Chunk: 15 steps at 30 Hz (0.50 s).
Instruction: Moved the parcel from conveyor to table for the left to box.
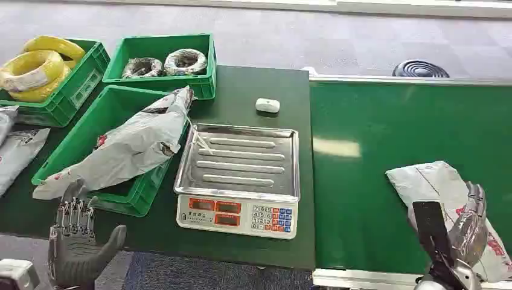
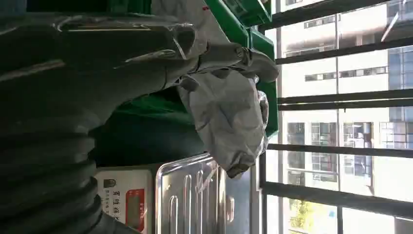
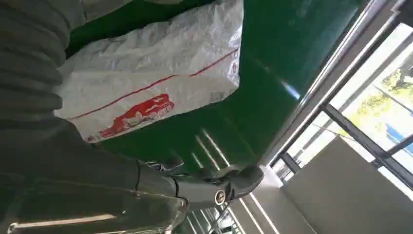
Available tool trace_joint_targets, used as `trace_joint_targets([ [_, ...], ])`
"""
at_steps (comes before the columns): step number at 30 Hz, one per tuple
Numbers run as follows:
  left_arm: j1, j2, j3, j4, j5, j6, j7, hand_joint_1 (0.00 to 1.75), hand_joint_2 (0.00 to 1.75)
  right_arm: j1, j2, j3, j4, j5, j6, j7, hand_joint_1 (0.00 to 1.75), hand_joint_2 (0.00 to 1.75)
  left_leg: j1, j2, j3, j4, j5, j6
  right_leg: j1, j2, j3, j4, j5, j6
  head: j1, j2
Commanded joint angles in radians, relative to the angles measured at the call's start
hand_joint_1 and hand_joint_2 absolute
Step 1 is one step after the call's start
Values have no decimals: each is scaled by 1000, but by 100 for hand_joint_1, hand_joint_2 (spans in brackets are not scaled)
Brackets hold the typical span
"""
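A grey parcel with red print (image 1: 432,181) lies on the green conveyor (image 1: 368,181) at the near right. My right hand (image 1: 466,232) hovers over its near end, fingers apart and gripping nothing. In the right wrist view the same parcel (image 3: 156,87) lies flat on the belt beside that hand (image 3: 195,187). A second grey parcel (image 1: 130,148) lies slanted across a green crate (image 1: 140,196) on the table. My left hand (image 1: 75,241) is raised at the table's near edge by that crate's corner, fingers spread and empty. The left wrist view shows the left hand (image 2: 146,63) before the crate's parcel (image 2: 229,122).
A steel-topped scale (image 1: 238,175) stands mid-table, between crate and conveyor. A small white device (image 1: 267,105) lies behind it. Crates of yellow coils (image 1: 39,69) and dark coils (image 1: 163,62) sit at the back left. More grey parcels (image 1: 15,154) lie at the far left.
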Motion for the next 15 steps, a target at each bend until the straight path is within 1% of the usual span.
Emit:
trace_joint_targets([
  [1,9,12,-15,16,-3,8,8,0,175,-52,-38,-33,139,47,-1,83,0,175,0,1,1,-3,2,1,1,-1,1,-3,2,-2,0,0],
  [3,28,31,-36,14,-2,15,12,0,175,-112,-113,-55,296,16,20,149,0,175,0,2,0,-2,1,1,0,0,1,-2,2,-1,0,0],
  [4,42,48,-55,18,7,24,13,0,175,-148,-173,-70,419,-20,11,158,0,175,0,3,1,-4,2,2,0,1,1,-5,3,-2,0,0],
  [6,52,74,-81,30,29,41,3,0,175,-205,-251,-99,601,-71,39,173,0,175,0,3,1,-4,3,3,1,0,2,-6,5,-1,0,0],
  [7,49,87,-99,40,39,53,-1,0,175,-236,-302,-107,717,-84,56,181,0,175,0,2,2,-3,2,2,0,0,3,-5,3,-1,0,0],
  [9,36,109,-130,52,49,76,-5,0,175,-258,-352,-122,837,-99,89,200,0,175,-1,-1,1,-3,3,3,-1,-3,4,-6,3,-1,0,0],
  [11,19,122,-155,60,54,105,-5,0,175,-272,-388,-114,931,-64,114,262,0,175,-2,-2,2,-1,2,2,-2,-3,4,-4,2,0,0,0],
  [12,16,120,-156,59,55,108,-5,0,175,-270,-396,-104,947,-33,93,296,0,175,-3,-3,1,-2,3,3,-2,-5,4,-6,3,-1,0,0],
  [13,18,121,-159,53,57,119,-3,0,175,-280,-406,-78,971,28,58,358,0,175,-3,-3,2,-1,2,2,-3,-5,4,-4,2,0,0,0],
  [15,26,127,-165,41,58,131,-1,0,175,-296,-410,-62,992,66,60,399,0,175,-3,-2,1,-5,4,2,-2,-5,3,-7,4,-2,0,0],
])
